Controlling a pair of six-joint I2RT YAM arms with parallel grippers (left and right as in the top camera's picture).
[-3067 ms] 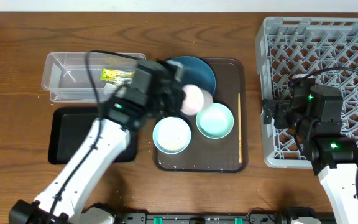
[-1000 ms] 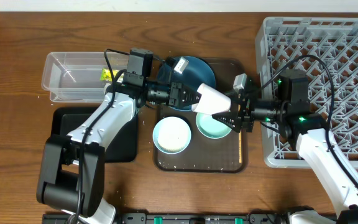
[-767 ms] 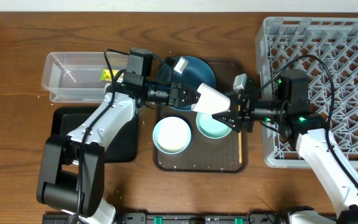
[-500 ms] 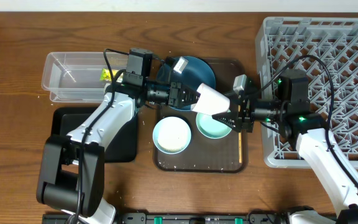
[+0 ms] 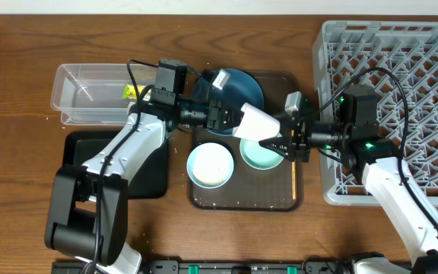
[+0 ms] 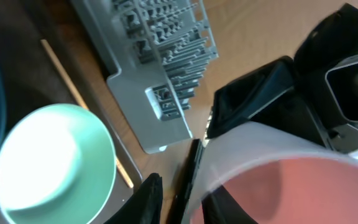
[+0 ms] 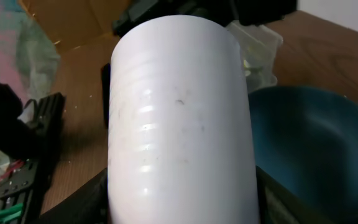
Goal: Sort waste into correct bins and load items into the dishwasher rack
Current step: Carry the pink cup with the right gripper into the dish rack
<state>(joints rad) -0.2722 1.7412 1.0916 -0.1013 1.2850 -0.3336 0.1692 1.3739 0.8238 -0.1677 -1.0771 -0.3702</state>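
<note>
The right arm has swung in to join the left over the brown tray [image 5: 242, 202] since the first frame, and the cup [image 5: 255, 120], held up by the left claw then, now hangs on its side in the air between them. Over the last second it has barely shifted.

Nearest me, the white bowl [image 5: 210, 164] and green bowl [image 5: 261, 157] sit side by side on that tray, with a chopstick [image 5: 293, 164] along its right edge. The black tray [image 5: 78, 167] lies off to the left on the table [image 5: 21, 91].

Just beyond the bowls, the right claw [image 5: 272, 131] is clamped across the cup's white body, its fingers [image 7: 87, 200] against both sides. The left claw [image 5: 233, 118] straddles the rim, one finger [image 6: 148, 196] outside it. I cannot tell whether it is pinching or loose.

Behind them lies the blue bowl [image 5: 242, 87]. Farther left is the tub [image 5: 90, 97] with the wrapper [image 5: 131, 91], and at far right the rack [image 5: 401, 46].
</note>
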